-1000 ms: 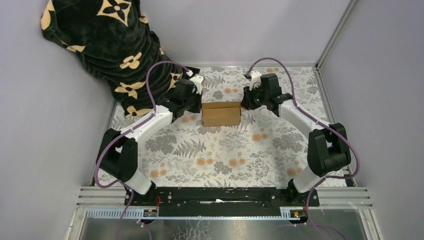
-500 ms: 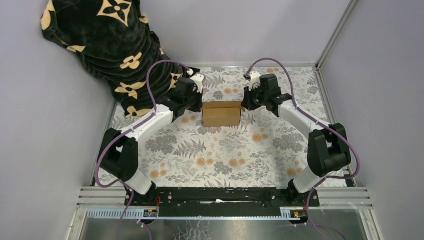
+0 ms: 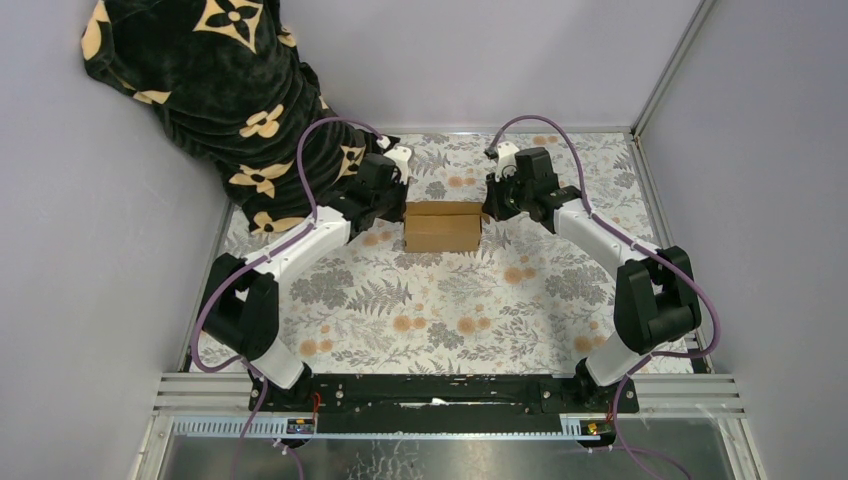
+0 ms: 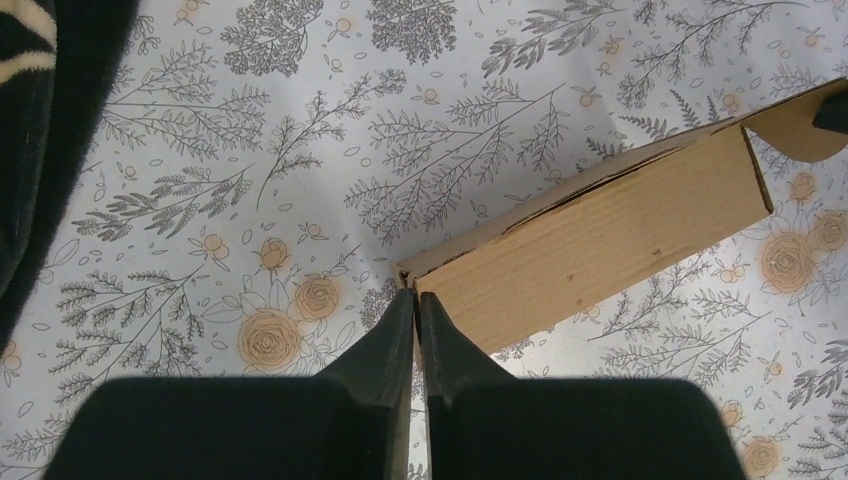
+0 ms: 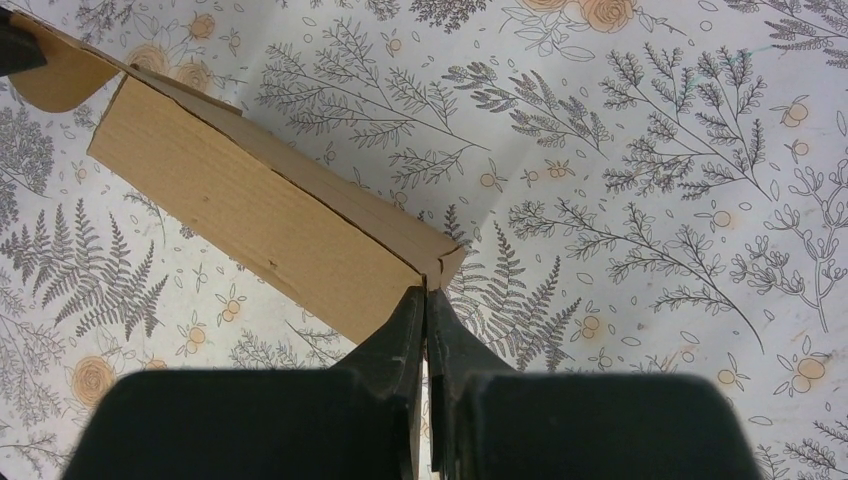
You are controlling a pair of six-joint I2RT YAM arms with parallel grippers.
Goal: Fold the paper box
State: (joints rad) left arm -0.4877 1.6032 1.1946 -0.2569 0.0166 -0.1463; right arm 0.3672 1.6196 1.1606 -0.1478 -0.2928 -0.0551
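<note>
Soft, even, bright light fills all views, with faint shadows and sharp focus throughout.

Paper box lies on the table, just beyond centre, long axis running 9 to 3 o'clock. Left gripper stands at the box's 9 o'clock end, its tips at that end's top corner. Right gripper stands at the 3 o'clock end, tips likewise at a top corner. A loose flap projects from the box's 3 o'clock end. Draped blanket fills the 11 o'clock corner, behind the left arm. Both arm bases sit on the mounting rail at 6 o'clock.
</note>
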